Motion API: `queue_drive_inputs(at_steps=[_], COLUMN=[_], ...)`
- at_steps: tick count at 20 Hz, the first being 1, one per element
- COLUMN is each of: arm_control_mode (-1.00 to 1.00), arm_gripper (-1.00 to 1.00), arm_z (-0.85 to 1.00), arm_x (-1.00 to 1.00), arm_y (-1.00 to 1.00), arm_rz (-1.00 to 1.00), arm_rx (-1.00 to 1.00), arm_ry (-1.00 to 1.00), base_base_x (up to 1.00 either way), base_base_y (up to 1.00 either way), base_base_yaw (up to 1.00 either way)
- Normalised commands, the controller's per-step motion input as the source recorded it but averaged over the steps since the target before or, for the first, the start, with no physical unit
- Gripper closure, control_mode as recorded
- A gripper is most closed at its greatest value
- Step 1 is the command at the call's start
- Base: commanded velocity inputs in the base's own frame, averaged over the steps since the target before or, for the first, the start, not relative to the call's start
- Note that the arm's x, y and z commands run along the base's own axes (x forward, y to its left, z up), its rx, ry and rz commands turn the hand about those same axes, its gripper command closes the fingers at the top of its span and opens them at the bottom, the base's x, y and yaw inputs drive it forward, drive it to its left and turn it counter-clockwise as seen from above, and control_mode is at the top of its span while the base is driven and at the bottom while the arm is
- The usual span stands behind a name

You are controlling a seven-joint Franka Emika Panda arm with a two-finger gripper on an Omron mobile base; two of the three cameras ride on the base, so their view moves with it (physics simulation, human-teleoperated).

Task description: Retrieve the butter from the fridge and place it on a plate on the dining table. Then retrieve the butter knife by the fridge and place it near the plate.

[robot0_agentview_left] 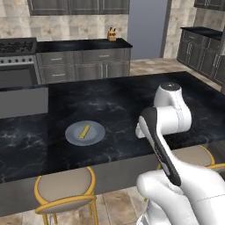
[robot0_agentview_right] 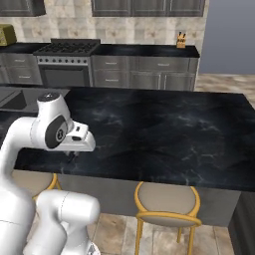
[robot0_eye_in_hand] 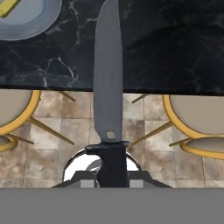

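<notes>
The yellow butter [robot0_agentview_left: 84, 131] lies on the pale grey-blue plate [robot0_agentview_left: 97, 134], which sits on the black marble dining table [robot0_agentview_left: 132, 94] near its front edge. My gripper [robot0_eye_in_hand: 112, 183] is shut on the dark handle of the butter knife [robot0_eye_in_hand: 108, 74]. The knife's long grey blade points in over the table. In the hand view the plate [robot0_eye_in_hand: 33, 19] and the butter [robot0_eye_in_hand: 6, 8] sit at the upper left, to the left of the blade. In the right base view the gripper [robot0_agentview_right: 71, 153] hangs just above the table's front edge. The fridge is out of view.
Tan stools with yellow frames [robot0_agentview_left: 66, 189] [robot0_agentview_right: 167, 201] stand under the table's near side, on a tiled floor. A stove [robot0_agentview_right: 67, 60] and dark cabinets with a knife block [robot0_agentview_left: 112, 34] line the far wall. The table stretches wide to the right of the plate.
</notes>
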Motion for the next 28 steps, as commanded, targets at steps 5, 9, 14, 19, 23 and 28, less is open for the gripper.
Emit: queue_drive_inputs(at_steps=[5, 9, 14, 19, 23, 28], arm_control_mode=[-1.00, -1.00, -1.00, -1.00, -1.00, -1.00], arm_gripper=[1.00, 1.00, 1.00, 1.00, 1.00, 1.00], arm_z=[-0.01, -0.06, -0.17, -0.42, -0.49, -0.52], arm_x=[1.00, 0.97, 0.91, 0.81, 0.64, 0.41], arm_y=[0.50, 0.32, 0.12, 0.00, 0.00, 0.00], arm_rz=[-0.06, -0.06, -0.01, 0.00, 0.00, 0.00], arm_rx=[0.00, 0.00, 0.00, 0.00, 0.02, 0.01], arm_ry=[0.05, 0.00, 0.00, 0.00, 0.00, -0.01], base_base_x=[0.00, 0.00, 0.00, 0.00, 0.00, 0.00], base_base_y=[0.00, 0.00, 0.00, 0.00, 0.00, 0.00], base_base_yaw=[0.00, 0.00, 0.00, 0.00, 0.00, 0.00])
